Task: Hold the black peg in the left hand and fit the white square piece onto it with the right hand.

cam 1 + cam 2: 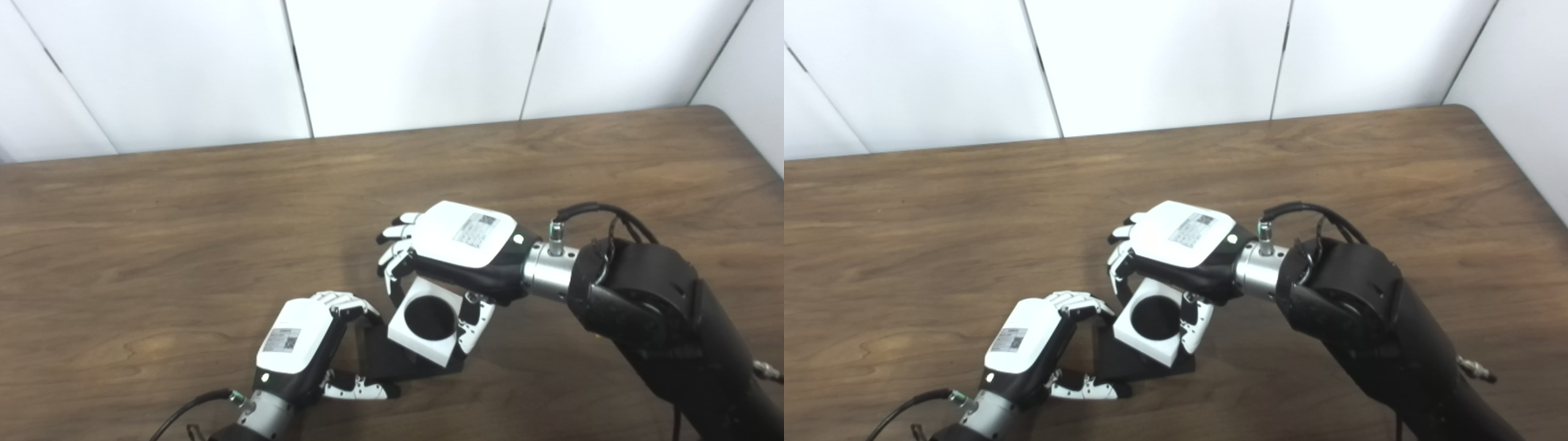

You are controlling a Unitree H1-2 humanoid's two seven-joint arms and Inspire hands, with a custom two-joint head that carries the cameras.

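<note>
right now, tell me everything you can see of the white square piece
The white square piece is a thick, matte white block, plastic by the look of it, with a large round hole through its middle that shows dark inside. It sits tilted, one corner toward the camera. The right hand grips it from above, fingers on its far left side and thumb on its right edge. Beneath it lies the black peg's flat base, which the left hand steadies. Whether the peg sits fully inside the hole cannot be told.
</note>
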